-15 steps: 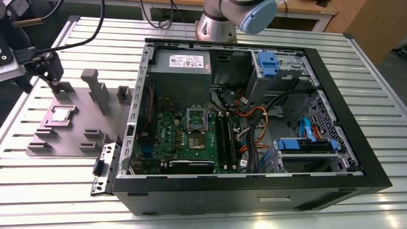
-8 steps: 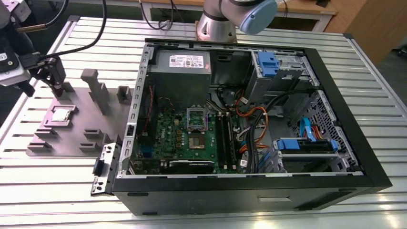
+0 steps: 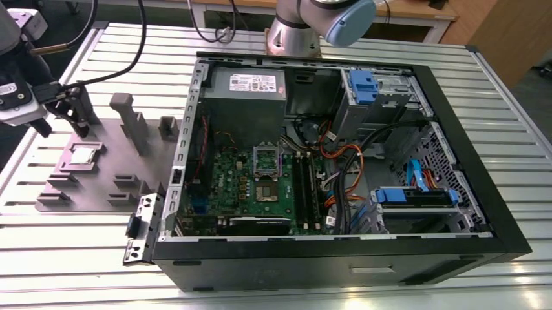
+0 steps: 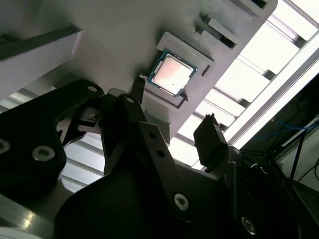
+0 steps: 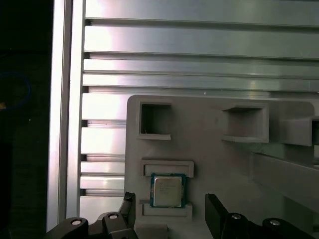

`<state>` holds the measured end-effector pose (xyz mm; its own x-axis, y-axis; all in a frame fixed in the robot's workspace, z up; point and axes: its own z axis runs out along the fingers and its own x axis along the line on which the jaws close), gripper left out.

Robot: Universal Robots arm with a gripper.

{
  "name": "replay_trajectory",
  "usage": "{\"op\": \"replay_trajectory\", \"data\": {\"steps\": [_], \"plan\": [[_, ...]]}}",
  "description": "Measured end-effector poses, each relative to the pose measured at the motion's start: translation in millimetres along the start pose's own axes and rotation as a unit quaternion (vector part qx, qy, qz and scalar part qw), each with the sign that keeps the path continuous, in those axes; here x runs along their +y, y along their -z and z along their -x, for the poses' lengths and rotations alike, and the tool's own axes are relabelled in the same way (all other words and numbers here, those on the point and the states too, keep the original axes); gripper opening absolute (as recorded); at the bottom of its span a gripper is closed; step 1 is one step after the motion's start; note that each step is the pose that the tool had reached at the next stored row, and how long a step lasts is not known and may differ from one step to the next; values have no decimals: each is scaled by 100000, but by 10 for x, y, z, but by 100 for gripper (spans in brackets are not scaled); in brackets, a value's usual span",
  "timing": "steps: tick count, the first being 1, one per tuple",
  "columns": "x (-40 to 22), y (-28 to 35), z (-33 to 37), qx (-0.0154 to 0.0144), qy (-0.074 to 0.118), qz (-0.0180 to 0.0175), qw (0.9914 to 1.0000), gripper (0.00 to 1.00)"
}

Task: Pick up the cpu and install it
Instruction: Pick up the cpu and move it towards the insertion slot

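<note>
Hovering over the cpu (image 5: 168,190)
The gripper (image 3: 61,126) hangs spread and empty; the cpu lies in a recess of the grey tray (image 3: 112,187), beneath the gap between the fingers (image 5: 212,204), untouched.

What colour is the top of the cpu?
The cpu is shiny silver-grey on top, best seen in the first wrist view.

Arm (image 3: 298,29) rising from top centre of exterior view. Wrist (image 3: 19,90) sitting at upper left edge. Gripper (image 3: 61,128) hanging just below wrist, pointing down, fingers (image 3: 82,115) standing wide apart, gripping nothing. Both wrist views showing dark fingers (image 4: 212,142) (image 5: 215,211) gaping.
</note>
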<state>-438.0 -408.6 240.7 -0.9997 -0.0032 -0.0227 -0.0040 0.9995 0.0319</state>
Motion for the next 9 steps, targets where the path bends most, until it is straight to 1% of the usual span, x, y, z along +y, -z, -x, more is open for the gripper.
{"op": "replay_trajectory", "data": {"steps": [9], "plan": [[0,-10,0,1,-3,-4,100000,66]]}}
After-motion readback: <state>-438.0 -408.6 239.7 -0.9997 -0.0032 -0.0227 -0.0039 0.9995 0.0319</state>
